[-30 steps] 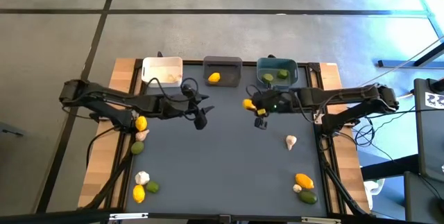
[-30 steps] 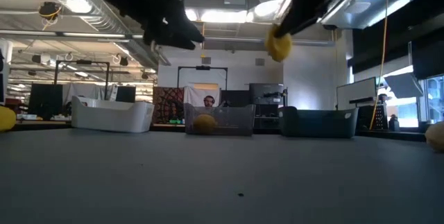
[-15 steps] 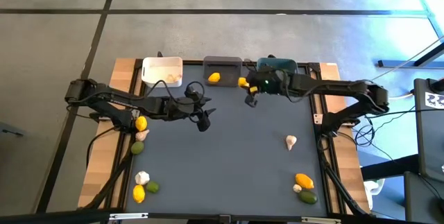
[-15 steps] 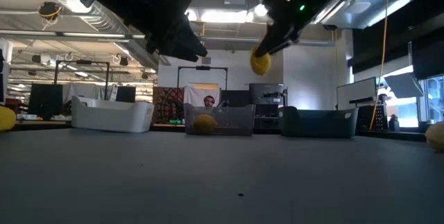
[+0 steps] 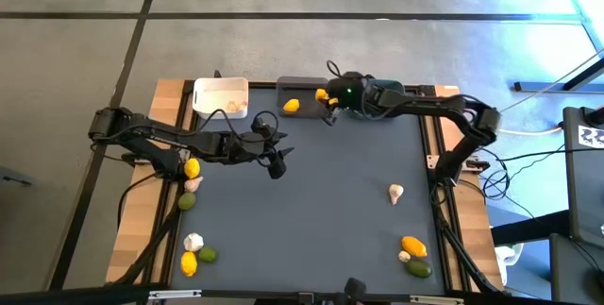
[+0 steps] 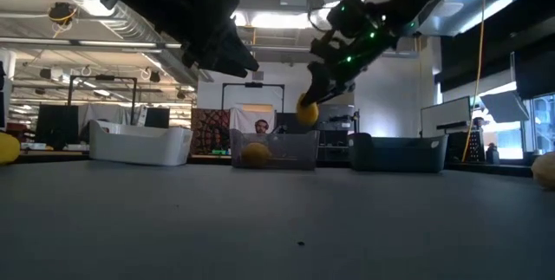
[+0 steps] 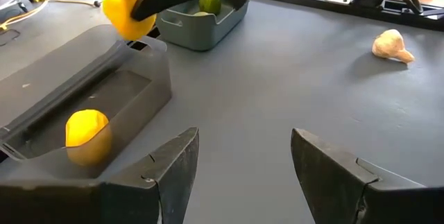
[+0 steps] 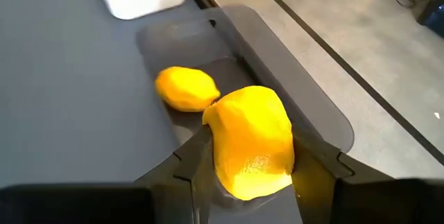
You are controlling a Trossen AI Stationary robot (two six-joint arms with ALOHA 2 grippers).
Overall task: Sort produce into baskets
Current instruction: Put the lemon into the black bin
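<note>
Right end effector (image 5: 327,105) clamped across lemon (image 8: 253,141) middle above dark grey bin (image 5: 304,87); light, firm, rounded, could roll. Left end effector (image 7: 239,156) apart, empty.

A dark grey surface (image 5: 311,220) is seen, edged with wooden strips at both sides. Three baskets are set in a row along its far edge: a white basket (image 5: 221,97), a dark grey basket (image 5: 302,86) and a teal basket (image 5: 382,89).

At the left edge a lemon (image 5: 192,167), a garlic bulb (image 5: 192,184) and a lime (image 5: 187,201) are found close together. At the near left corner a second cluster of three pieces (image 5: 195,253) is noted. A lone garlic bulb (image 5: 395,192) lies right of centre. At the near right corner a lemon (image 5: 413,245), a bulb (image 5: 404,257) and a lime (image 5: 419,268) are grouped.
</note>
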